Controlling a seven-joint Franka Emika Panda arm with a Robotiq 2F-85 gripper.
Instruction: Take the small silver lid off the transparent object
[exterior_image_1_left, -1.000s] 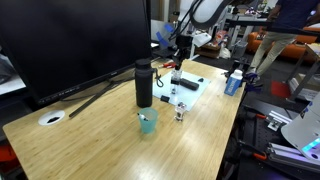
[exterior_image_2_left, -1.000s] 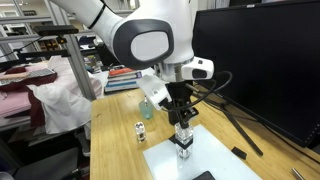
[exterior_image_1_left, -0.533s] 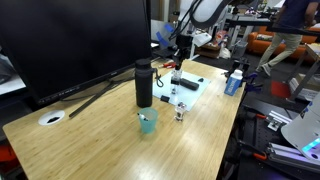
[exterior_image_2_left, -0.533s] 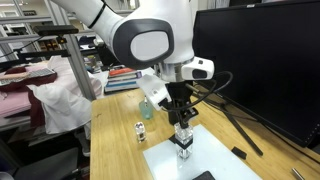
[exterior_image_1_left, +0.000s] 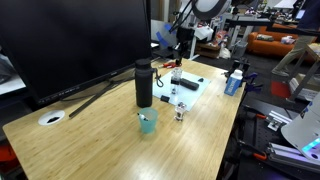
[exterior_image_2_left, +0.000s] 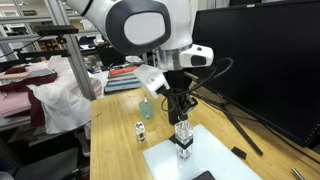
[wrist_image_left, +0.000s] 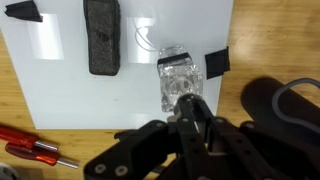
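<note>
Wooden tabletop (exterior_image_1_left: 90, 130) runs under everything, with a big dark monitor (exterior_image_1_left: 70, 40) standing along one side of it. A white sheet (wrist_image_left: 60, 90) lies on the wood, and the clear container (exterior_image_2_left: 183, 138) stands upright on it, with a dark band around its middle. My gripper (exterior_image_2_left: 181, 120) hangs straight over that container, pointing down, with its tips just above the container's top. From the wrist, the container (wrist_image_left: 176, 78) sits right in front of my fingers (wrist_image_left: 197, 112), which are drawn close together into a narrow point. The silver lid is too small for me to make out, so I cannot say whether it is pinched between them or sits on the container.

Also on the sheet, in the wrist view, a black oblong block (wrist_image_left: 101, 38) lies well to one side of the container. Red-handled tools (wrist_image_left: 30, 148) lie on the bare wood beside the sheet.

In an exterior view, a tall black bottle (exterior_image_1_left: 144, 84) stands near the monitor's foot, apart from the sheet. A teal cup (exterior_image_1_left: 148, 123) and a short clear jar (exterior_image_1_left: 180, 113) stand on the wood nearer the table's middle.
</note>
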